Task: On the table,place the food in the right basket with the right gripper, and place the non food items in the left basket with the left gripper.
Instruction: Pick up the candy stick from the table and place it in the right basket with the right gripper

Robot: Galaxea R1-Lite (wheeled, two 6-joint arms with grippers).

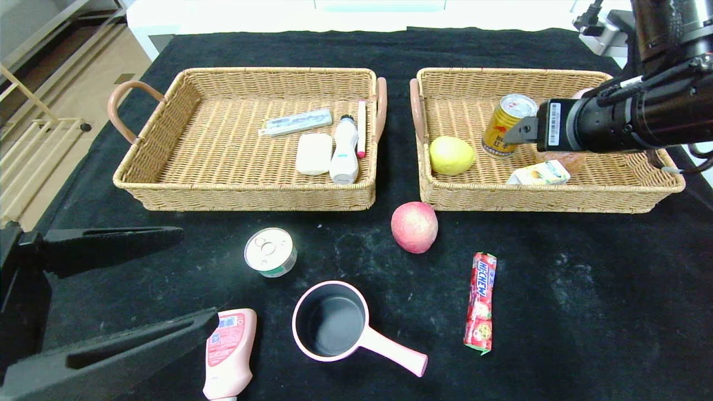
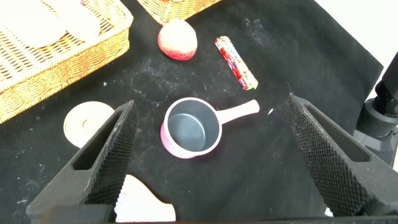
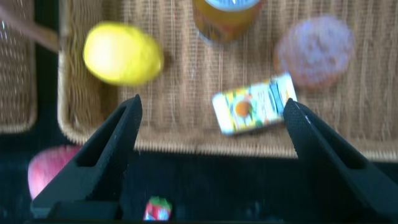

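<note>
My right gripper [image 1: 521, 132] hangs open and empty over the right basket [image 1: 613, 197]. In the right wrist view, where it shows too [image 3: 212, 102], its fingers frame a juice box [image 3: 254, 104]. That basket also holds a gold can [image 1: 506, 125], a lemon [image 1: 451, 155] and a pinkish bun [image 3: 316, 50]. My left gripper [image 1: 198, 277] is open and empty at the near left, above the table. The left wrist view [image 2: 210, 104] shows a pink saucepan [image 2: 189, 127] below its fingers. A pink apple [image 1: 414, 226], a red candy stick [image 1: 481, 301], a tin [image 1: 270, 252] and a pink bottle [image 1: 228, 351] lie on the black table.
The left basket [image 1: 167, 184] holds a tube [image 1: 295, 122], a white bar [image 1: 313, 153], a white bottle [image 1: 344, 150] and a pen [image 1: 361, 128]. The two baskets stand side by side with pink handles between them. The table's left edge drops off to the floor.
</note>
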